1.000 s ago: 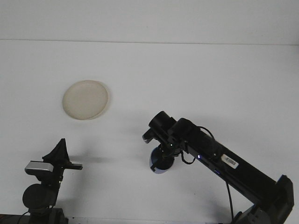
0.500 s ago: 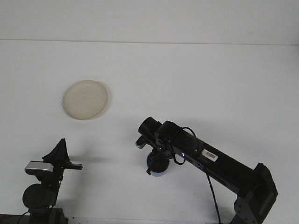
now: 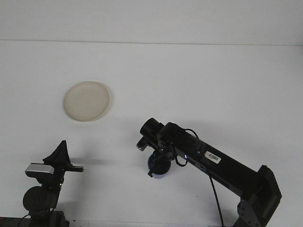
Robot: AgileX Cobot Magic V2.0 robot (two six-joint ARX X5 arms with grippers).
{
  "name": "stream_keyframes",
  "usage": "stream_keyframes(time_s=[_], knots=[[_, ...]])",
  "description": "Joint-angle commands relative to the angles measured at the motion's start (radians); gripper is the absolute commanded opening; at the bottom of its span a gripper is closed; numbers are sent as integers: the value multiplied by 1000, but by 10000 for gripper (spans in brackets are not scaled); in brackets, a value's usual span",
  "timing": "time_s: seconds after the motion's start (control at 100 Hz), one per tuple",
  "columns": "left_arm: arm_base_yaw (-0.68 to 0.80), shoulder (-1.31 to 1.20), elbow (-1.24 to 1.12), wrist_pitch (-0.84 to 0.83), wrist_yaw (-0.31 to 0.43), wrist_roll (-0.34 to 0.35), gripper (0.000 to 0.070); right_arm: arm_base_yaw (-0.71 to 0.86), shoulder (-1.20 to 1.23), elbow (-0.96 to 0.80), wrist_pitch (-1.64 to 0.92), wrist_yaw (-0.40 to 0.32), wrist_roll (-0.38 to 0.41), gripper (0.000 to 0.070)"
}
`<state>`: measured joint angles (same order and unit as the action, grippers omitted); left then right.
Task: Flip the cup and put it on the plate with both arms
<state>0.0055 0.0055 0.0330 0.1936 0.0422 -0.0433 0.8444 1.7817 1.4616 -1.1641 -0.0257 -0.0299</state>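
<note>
The left hand [image 3: 59,158] sat parked at the near-left corner of the desk [image 3: 213,85], low, w/ nothing in it; couldn't tell if it was wide or narrow from this angle. Up & a bit right of it lay the plate [image 3: 86,100], pale, bare, well apart from everything else. Further right, near the front middle, the right hand [image 3: 158,165] was down over the blue cup [image 3: 157,169], wrist blocking most of it. Only a sliver of blue rim showed, so whether it was clamped on the cup or just around it, couldn't tell. Same for which way up the cup sat.

Risks, judged from here: grip likely shallow or off-centre since only the rim edge showed, so the cup could slip or spin out during the flip. A handover to the left hand meant a long reach; poor timing there = drop. Plate was far off, so a loose hold might not survive the carry.
</note>
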Motion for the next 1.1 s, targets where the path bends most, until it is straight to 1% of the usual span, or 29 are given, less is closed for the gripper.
stream_keyframes(time_s=[0.0,0.36,0.41,0.45,0.54,0.55,0.57,0.6,0.63,0.66,0.79,0.99,1.04,1.09], knots=[[1,-1,-19,10,-5,-3,12,14,23,24,9,-2,-11,5],[1,-1,-19,10,-5,-3,13,14,53,23,-10,-3,-14,6],[1,-1,-19,10,-5,-3,12,14,53,23,-9,-3,-14,21],[1,-1,-19,10,-5,-3,13,14,53,23,-6,-4,-14,59],[1,-1,-19,10,-5,-3,13,14,53,23,-3,-5,-16,250],[1,-1,-19,10,-5,-3,13,14,53,23,-3,-5,-16,262],[1,-1,-19,10,-5,-3,13,14,52,23,-3,-4,-16,316],[1,-1,-19,10,-5,-3,13,14,51,24,-3,-5,-16,367],[1,-1,-19,10,-5,-3,13,14,50,26,-5,-11,-16,406],[1,-1,-19,10,-5,-3,13,13,41,27,-8,-19,-16,430],[1,-1,-19,16,-5,-3,13,3,-13,48,-6,-54,-20,433],[1,-1,-17,26,-5,-5,10,-18,-168,95,48,-54,-16,432],[1,-1,-16,32,-5,-27,10,-29,-220,96,78,-53,-16,432],[1,-1,-15,40,-5,-74,10,-42,-268,96,106,-53,-16,432]])
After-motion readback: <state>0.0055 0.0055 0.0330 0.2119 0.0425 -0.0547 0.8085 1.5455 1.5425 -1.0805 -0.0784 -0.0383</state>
